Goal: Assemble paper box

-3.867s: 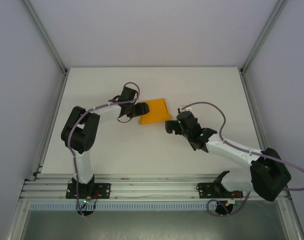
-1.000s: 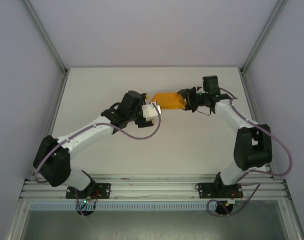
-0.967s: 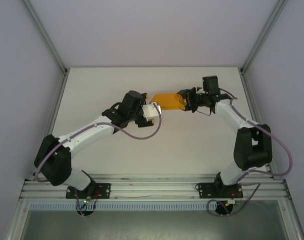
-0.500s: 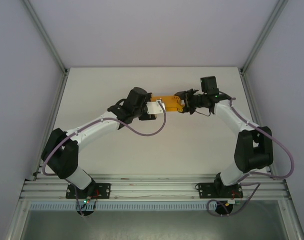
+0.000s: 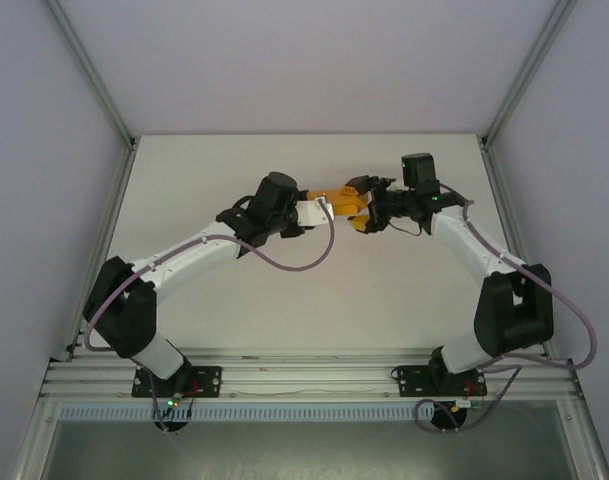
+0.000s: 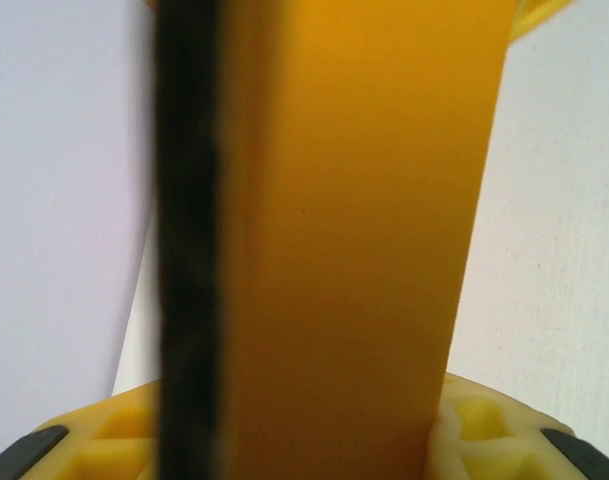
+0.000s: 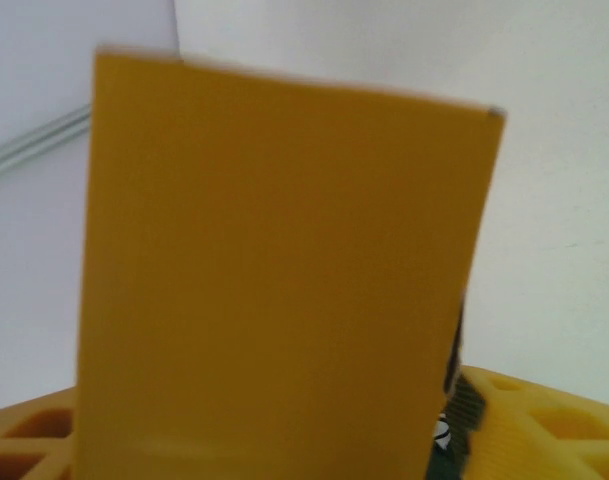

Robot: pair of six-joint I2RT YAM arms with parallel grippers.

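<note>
While at opposite ends of the paper box (image 5: 345,200), left end effector (image 5: 327,208) and right end effector (image 5: 364,212) equally near, long axis between

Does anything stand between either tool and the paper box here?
Nothing visible does. The left tool and right tool meet the paper box from opposite ends, and in each wrist view the orange card rises directly from that tool.

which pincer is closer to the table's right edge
Right. The right pincer is at the paper box's right end, toward the table's right edge; the left pincer is at its left end, farther.
</note>
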